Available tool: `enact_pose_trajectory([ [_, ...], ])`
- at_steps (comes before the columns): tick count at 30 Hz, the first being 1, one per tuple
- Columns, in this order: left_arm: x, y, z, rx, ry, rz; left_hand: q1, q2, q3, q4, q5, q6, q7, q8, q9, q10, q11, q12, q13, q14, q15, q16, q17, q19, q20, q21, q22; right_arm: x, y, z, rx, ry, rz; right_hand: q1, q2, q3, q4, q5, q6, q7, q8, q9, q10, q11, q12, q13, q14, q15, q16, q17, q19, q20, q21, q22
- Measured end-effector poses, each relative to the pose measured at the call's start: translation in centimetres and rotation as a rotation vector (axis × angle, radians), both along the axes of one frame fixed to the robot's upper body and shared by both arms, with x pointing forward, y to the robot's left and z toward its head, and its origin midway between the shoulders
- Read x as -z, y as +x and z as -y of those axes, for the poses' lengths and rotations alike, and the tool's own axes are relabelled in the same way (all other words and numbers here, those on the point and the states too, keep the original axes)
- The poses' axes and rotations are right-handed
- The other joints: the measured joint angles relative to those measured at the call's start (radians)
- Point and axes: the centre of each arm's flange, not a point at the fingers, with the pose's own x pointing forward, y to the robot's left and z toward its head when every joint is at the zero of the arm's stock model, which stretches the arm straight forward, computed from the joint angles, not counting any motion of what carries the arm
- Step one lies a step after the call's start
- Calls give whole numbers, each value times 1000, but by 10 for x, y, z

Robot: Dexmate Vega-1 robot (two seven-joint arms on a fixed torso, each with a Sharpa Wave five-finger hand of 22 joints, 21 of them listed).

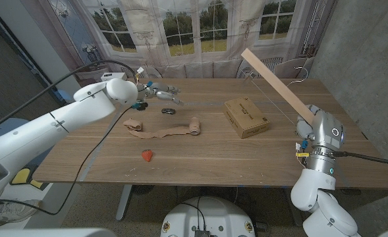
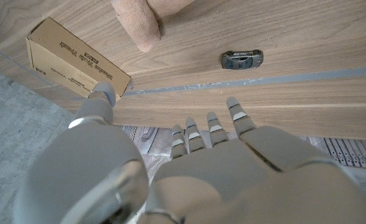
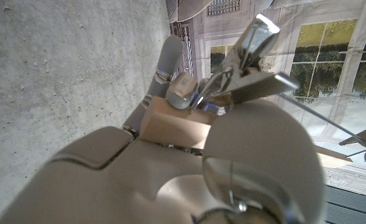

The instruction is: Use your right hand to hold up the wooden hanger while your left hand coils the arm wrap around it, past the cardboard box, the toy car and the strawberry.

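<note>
Two hands worked at opposite ends of the table. The right hand (image 1: 307, 127) was clamped around the lower end of the wooden hanger (image 1: 273, 81), at the table's right edge; the right wrist view showed its fingers (image 3: 170, 59) wrapped on the wooden bar beside a metal clip (image 3: 248, 53). The hanger's long axis rose from that grip, slanting up and away toward the windows, clear of the table (image 1: 200, 164). Nearest the robot, the strawberry (image 1: 147, 155) lay near the front edge, left of centre. Beyond it lay the arm wrap (image 1: 164, 128), partly unrolled, its long axis running left to right across the middle of the table, with one rolled end toward the cardboard box (image 1: 246, 116). The toy car (image 1: 168, 110) sat just behind the wrap. Farthest back, the left hand (image 1: 155, 93) hung with fingers (image 2: 210, 124) apart and nothing in them, near the table's far edge. The wrap therefore lay toward the robot from the left hand and well apart from the hanger, with the box between them. The left hand was judged the nearer to the wrap.
</note>
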Motion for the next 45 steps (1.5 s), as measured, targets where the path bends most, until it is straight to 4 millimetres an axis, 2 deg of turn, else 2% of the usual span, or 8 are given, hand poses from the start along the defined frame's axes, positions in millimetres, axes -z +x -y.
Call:
enact_pose_trajectory([
  [10,-7,4,23,-24,122,-7,37,-10,-8,0,20,9,-16,0,0,14,-14,0,5,-7,-7,0,0,11,-11,0,0,2,-1,1,4,6,14,0,0,4,4,0,-6,2,16,19,0,0,17,0,0,0,0,0,0,0,11,-5],
  [22,-15,9,57,10,173,-7,57,-29,-32,7,34,12,-12,0,0,30,-19,0,5,-13,-21,1,0,12,-23,0,0,1,-3,-1,-9,20,54,0,0,8,8,0,-9,-2,35,39,0,0,35,0,0,0,0,0,0,0,27,-14],
  [23,-14,10,52,-50,273,-22,59,-31,-32,7,34,12,-13,0,0,31,-20,3,5,-13,-21,1,0,12,-23,0,0,4,-2,2,2,33,54,0,0,8,8,0,-9,-2,35,40,0,0,38,0,0,0,0,0,0,0,27,-14],
  [28,-14,10,64,-64,335,-24,61,-33,-40,7,34,12,-12,0,0,32,-21,7,9,-19,-27,-4,0,12,-23,0,0,5,-3,3,1,42,73,0,0,8,8,0,-9,-1,36,40,0,0,46,0,0,0,0,0,0,0,33,-18],
  [32,-13,10,72,-86,394,-21,66,-39,-47,8,40,12,-13,0,0,28,-17,7,9,-19,-27,-6,0,8,-27,-7,0,6,-3,5,6,49,86,0,0,13,4,-1,-8,-1,40,37,0,0,53,-3,0,0,0,0,0,0,37,-18],
  [41,-8,10,90,-96,462,-13,76,-37,-58,12,45,12,-12,-5,0,23,-12,7,9,-28,-28,-6,0,5,-31,-11,0,7,-5,5,8,55,107,-2,-2,17,8,-4,-8,-1,40,36,0,0,66,-4,0,0,0,0,-6,2,45,-24],
  [45,-6,11,95,-137,531,6,76,-38,-78,15,58,13,-12,-5,2,-2,18,-1,14,-38,-23,-6,0,5,-31,-15,0,9,-4,6,13,59,109,-4,-4,17,8,-4,-8,-1,41,35,0,0,75,-4,0,0,0,0,-6,2,53,-28],
])
